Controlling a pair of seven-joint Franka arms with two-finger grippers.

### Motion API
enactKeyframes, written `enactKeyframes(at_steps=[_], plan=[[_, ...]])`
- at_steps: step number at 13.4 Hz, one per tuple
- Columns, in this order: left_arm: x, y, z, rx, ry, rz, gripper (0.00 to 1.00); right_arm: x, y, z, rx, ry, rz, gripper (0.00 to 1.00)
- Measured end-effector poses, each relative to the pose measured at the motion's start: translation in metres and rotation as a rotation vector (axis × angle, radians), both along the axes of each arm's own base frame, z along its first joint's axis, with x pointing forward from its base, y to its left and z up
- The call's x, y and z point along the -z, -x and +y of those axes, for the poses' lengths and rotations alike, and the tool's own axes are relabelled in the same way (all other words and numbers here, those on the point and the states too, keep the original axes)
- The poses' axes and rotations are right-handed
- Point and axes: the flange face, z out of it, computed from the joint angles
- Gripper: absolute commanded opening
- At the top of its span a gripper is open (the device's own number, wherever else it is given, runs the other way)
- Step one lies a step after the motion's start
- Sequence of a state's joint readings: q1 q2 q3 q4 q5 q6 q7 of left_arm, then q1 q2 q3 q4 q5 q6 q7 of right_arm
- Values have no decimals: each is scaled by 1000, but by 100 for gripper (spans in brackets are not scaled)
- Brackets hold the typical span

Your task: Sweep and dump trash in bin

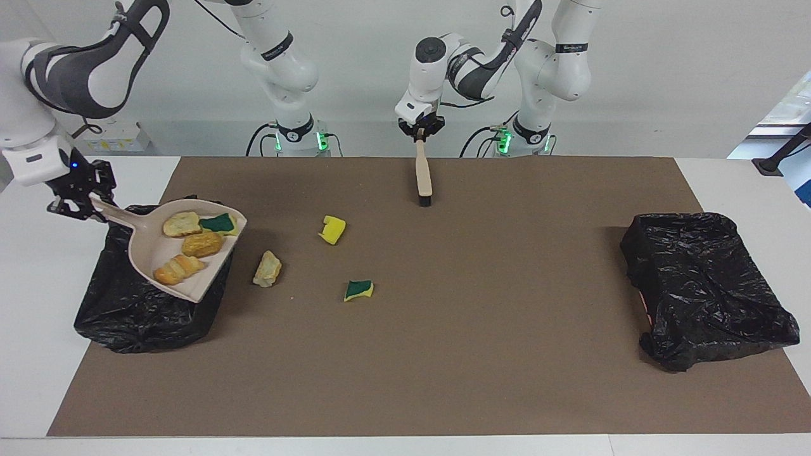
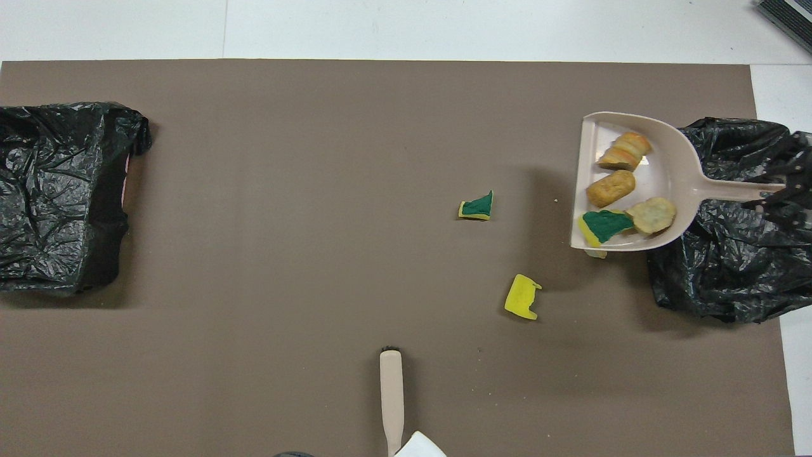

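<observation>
My right gripper (image 1: 95, 202) is shut on the handle of the beige dustpan (image 1: 149, 248) and holds it raised over the edge of a black bag-lined bin (image 1: 127, 316). In the pan lie three bread chunks (image 1: 202, 244) and a green-faced sponge bit (image 1: 220, 223). On the mat lie a bread chunk (image 1: 267, 269), a yellow sponge bit (image 1: 332, 230) and a green-faced sponge bit (image 1: 358, 290). My left gripper (image 1: 420, 132) is shut on the beige brush (image 1: 423, 177), which hangs bristles-down at the mat's edge nearest the robots.
In the overhead view the pan (image 2: 666, 171) covers most of the loose bread chunk; its bin (image 2: 729, 279), the right gripper (image 2: 777, 190) and the brush (image 2: 391, 393) show. A second black bin (image 1: 703, 291) sits at the left arm's end (image 2: 57, 197).
</observation>
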State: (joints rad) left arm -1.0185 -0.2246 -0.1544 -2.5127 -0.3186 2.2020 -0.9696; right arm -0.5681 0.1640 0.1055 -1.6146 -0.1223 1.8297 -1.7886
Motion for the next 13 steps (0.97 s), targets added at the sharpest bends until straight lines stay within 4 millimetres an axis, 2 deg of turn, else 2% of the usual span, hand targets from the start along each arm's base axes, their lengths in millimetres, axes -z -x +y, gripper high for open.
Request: enactKeyframes(at_steps=[1,2,3,4,5,7,11,13], plan=[[1,-1,0,-3,-1,1,30,-6,1,-9,-28,66,6,0],[1,-2,1,-6,-1,2,40,-9,-2,-12,-48,120,9,0],[1,-4,1,-9,-1,3,59,-11,-5,-10,-66,157,11,0],[2,-7,2,-15,-1,4,70,-12,-8,-8,-85,189,15,0],[2,-13,3,-21,1,5,87,-14,-11,-5,-103,227,22,0],[3,-34,6,-20,13,6,100,-21,-18,5,-119,319,41,0],[-9,-117,14,10,0,-102,100,-42,-39,55,-185,534,55,0],[-20,-161,19,33,2,-133,100,-53,-38,67,-211,610,64,0]])
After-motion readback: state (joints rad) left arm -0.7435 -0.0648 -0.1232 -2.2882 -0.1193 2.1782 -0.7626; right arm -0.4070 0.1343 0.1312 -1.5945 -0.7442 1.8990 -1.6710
